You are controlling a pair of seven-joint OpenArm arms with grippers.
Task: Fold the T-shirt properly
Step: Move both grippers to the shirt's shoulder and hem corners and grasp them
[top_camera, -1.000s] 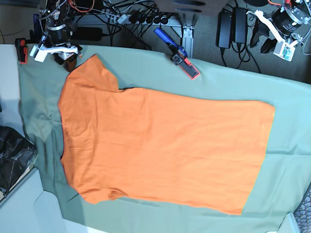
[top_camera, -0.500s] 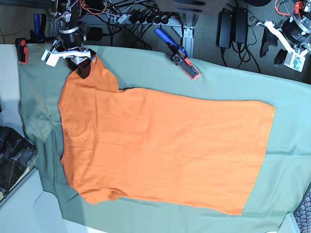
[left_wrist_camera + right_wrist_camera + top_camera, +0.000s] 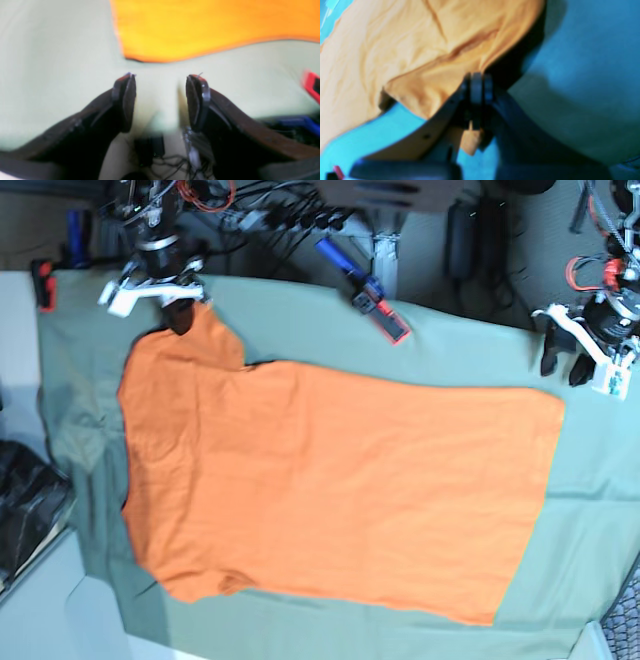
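T-shirt [image 3: 330, 485] flat on counter cover [image 3: 480, 345], spread w/ few creases. Thin, limp, light; will drape and drag, so pinch at edges/corners. Right tool [image 3: 477, 86] clamped on sleeve tip. Left tool [image 3: 160, 100] half open, empty, just beside hem corner.

One orange T-shirt [image 3: 330, 480] is seen, laid on one grey-green table cover [image 3: 600, 500]. Two grippers are counted: the right gripper [image 3: 180, 315] at a sleeve and the left gripper [image 3: 562, 360] near the hem corner. One blue-and-red clamp [image 3: 365, 290] is seen at the cover's far edge, and one small red clamp [image 3: 43, 283] at its corner. One black bag [image 3: 25, 500] is seen.
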